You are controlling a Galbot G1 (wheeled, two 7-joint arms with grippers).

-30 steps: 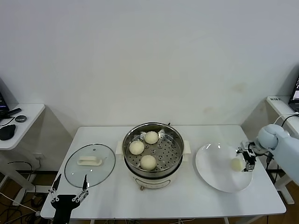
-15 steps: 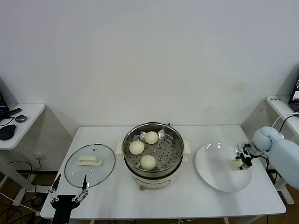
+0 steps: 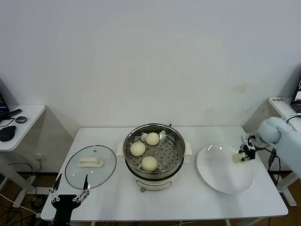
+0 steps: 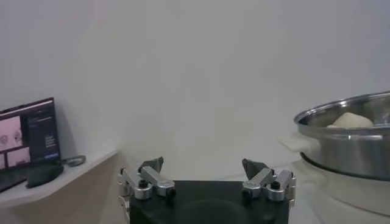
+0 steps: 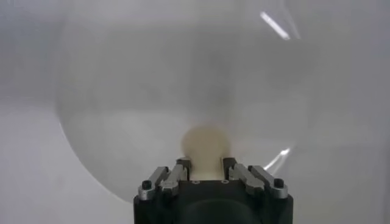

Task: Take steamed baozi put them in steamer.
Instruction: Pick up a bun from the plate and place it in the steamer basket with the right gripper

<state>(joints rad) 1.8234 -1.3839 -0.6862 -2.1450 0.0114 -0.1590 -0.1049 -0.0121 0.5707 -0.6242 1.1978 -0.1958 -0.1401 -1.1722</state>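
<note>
Right pincer (image 3: 245, 156) pinching the last baozi (image 5: 206, 146), held above the far right rim of the white plate (image 3: 221, 174). Three baozi (image 3: 149, 163) sit in the steamer (image 3: 154, 153) at centre of the surface (image 3: 197, 200). Best to carry level, clear the steel rim, release over the bare tray patch. Left pincer (image 4: 206, 176) spread, parked low near the glass lid (image 3: 90, 165).

Right arm (image 3: 282, 141): pale blue-white glossy shell, rounded bulbous joint housing, black cable running alongside. Right tool (image 5: 207, 167): black block body, silver metal finger links with black round screw heads. Left tool (image 4: 204, 173): black body, silver linkages with black screws, dark grey pointed tips; thin black fingers in head view.
</note>
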